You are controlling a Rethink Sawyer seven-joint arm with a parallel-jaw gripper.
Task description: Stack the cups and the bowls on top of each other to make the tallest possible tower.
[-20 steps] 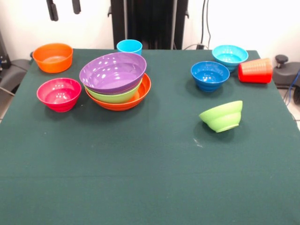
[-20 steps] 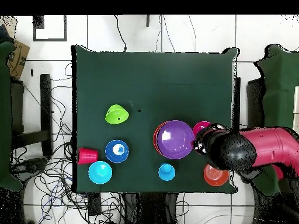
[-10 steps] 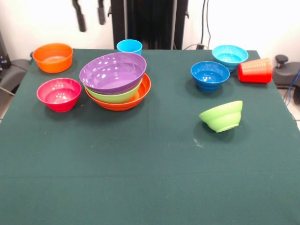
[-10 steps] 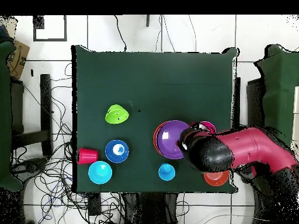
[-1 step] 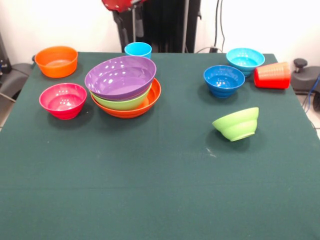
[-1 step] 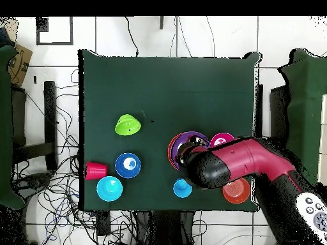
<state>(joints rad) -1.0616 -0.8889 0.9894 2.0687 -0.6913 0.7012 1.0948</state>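
From across the surface (image 5: 160, 200), only the gripper (image 5: 129, 22) and a bit of red arm show at the top edge, hanging above the back of the tower (image 5: 124, 86), and whether it is open or clenched I cannot tell; nothing seems to be in it. The tower sits at about ten o'clock on the surface: a purple bowl (image 5: 120, 76) in a lime green bowl (image 5: 125, 102) in an orange bowl (image 5: 142, 106), all upright.

What matters is where the loose pieces lie from there. Seen from above, the arm (image 6: 243, 167) covers the tower's edge, and the light blue cup (image 6: 182, 187) stands just beside it at roughly seven o'clock. The magenta bowl (image 5: 63, 100) is close on the tower's other side. I would guess one of these comes next.
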